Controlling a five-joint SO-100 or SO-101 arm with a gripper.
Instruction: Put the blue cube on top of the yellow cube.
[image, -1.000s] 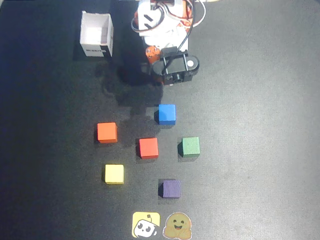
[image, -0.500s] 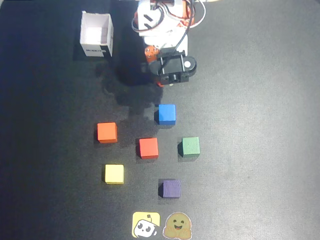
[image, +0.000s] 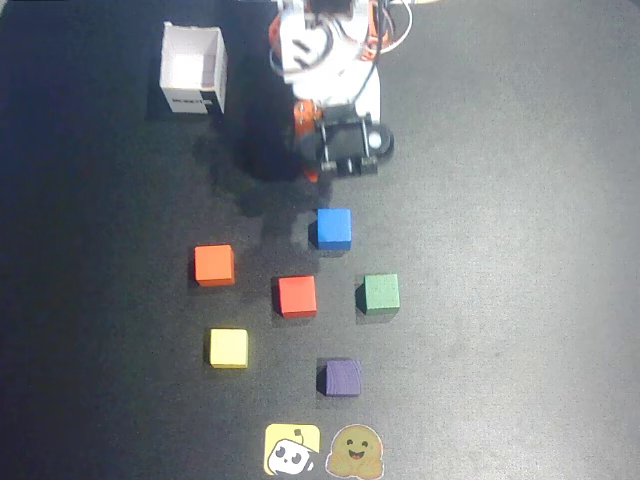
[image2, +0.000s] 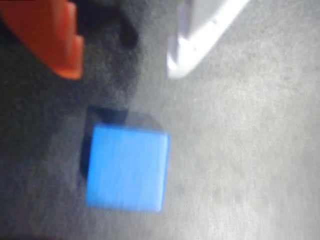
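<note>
Hovering with fingers spread and empty, the gripper (image2: 122, 72) is hanging just above the blue cube (image: 333, 227), which is sitting on the dark table (image: 520, 300), well apart from the yellow cube (image: 228, 348) in the overhead view.

In the wrist view, the blue cube (image2: 126, 167) is seen resting on the dark grey surface (image2: 250, 165), below the gripper (image2: 122, 70) and clear of it. An orange finger (image2: 55, 35) enters from the upper left and a white finger (image2: 200, 37) from the upper right, spread apart with nothing between them. The cube lies about equally near both fingers. The picture is blurred.
</note>
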